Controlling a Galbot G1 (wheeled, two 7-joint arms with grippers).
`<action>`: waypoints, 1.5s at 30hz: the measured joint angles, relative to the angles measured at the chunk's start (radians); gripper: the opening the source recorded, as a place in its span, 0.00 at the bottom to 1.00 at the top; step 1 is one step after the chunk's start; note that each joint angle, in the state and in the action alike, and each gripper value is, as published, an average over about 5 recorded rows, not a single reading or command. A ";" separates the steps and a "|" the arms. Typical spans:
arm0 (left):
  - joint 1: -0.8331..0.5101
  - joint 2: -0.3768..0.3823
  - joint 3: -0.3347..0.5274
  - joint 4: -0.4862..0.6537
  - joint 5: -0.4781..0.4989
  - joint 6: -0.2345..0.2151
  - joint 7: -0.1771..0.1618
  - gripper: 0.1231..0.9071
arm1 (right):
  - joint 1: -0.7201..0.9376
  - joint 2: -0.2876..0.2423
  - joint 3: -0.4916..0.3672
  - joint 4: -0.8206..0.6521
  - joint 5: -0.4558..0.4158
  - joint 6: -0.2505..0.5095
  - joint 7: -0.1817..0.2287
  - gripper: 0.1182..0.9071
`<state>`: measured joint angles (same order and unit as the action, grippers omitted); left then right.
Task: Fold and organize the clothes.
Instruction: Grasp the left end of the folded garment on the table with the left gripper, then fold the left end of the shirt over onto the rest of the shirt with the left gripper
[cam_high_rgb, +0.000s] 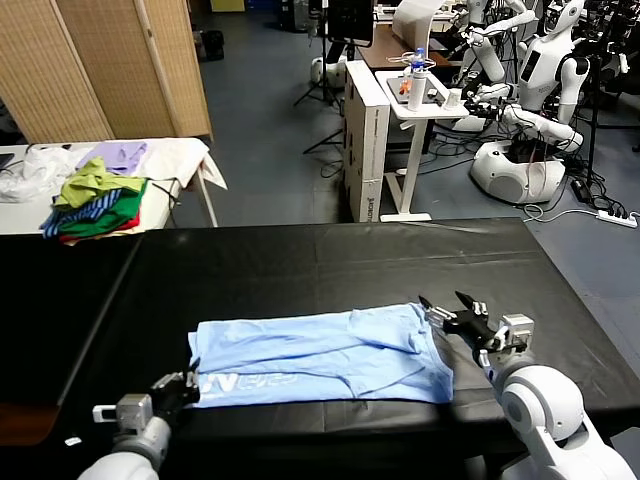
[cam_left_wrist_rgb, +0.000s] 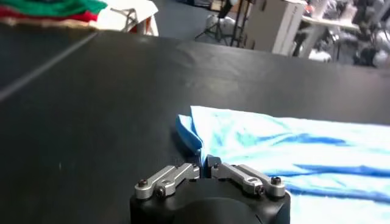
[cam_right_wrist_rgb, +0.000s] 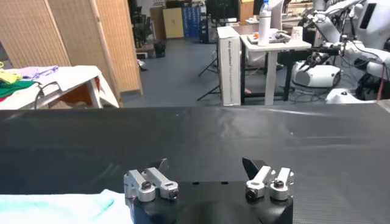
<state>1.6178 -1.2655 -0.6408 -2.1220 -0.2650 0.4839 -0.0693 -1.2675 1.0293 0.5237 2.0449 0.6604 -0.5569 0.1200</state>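
Left gripper (cam_high_rgb: 188, 385): at the near left edge of the black table, fingers (cam_left_wrist_rgb: 196, 168) pinched together on the middle of the T-shirt's left edge; the wrist view shows the blue hem bunched up between the tips.
Right gripper (cam_high_rgb: 452, 304): at the near right, just beside the right end of the T-shirt, fingers spread wide with nothing between them; a bit of blue cloth (cam_right_wrist_rgb: 61, 207) lies just beside it on the wrist view.
T-shirt (cam_high_rgb: 320, 355): light blue, lying flat and slightly wrinkled across the near middle of the table, long side running left to right; white block letters (cam_high_rgb: 245, 381) show near its front left edge.
Table (cam_high_rgb: 300, 270): black cover, with a seam running across the left part; bare behind the T-shirt.
Side table (cam_high_rgb: 185, 160): white, beyond the far left corner of the black table, well apart from the T-shirt.
Heap of garments (cam_high_rgb: 95, 205): green, yellow, red and striped blue pieces piled on the side table.
Lilac cloth (cam_high_rgb: 120, 155): lies behind the heap on the same table.
Screen (cam_high_rgb: 110, 65): woven folding panels standing behind the side table.
White desk (cam_high_rgb: 420, 100): far middle, holding a bottle (cam_high_rgb: 417, 75).
Other robots (cam_high_rgb: 530, 90): white machines standing at the far right, with cables on the floor.
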 joint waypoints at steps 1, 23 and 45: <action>0.004 0.013 -0.005 -0.002 0.027 -0.006 0.004 0.10 | 0.000 0.000 0.002 0.000 0.000 0.000 0.000 1.00; 0.084 0.261 -0.213 -0.033 0.079 -0.008 -0.001 0.10 | -0.020 0.040 0.007 0.001 -0.016 0.009 0.004 1.00; -0.096 0.131 0.197 -0.166 -0.442 0.104 -0.116 0.10 | -0.173 0.062 0.158 0.052 -0.061 0.018 0.000 1.00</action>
<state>1.5217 -1.1342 -0.4439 -2.2882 -0.7075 0.5881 -0.1853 -1.4405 1.0915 0.6819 2.0967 0.5990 -0.5389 0.1201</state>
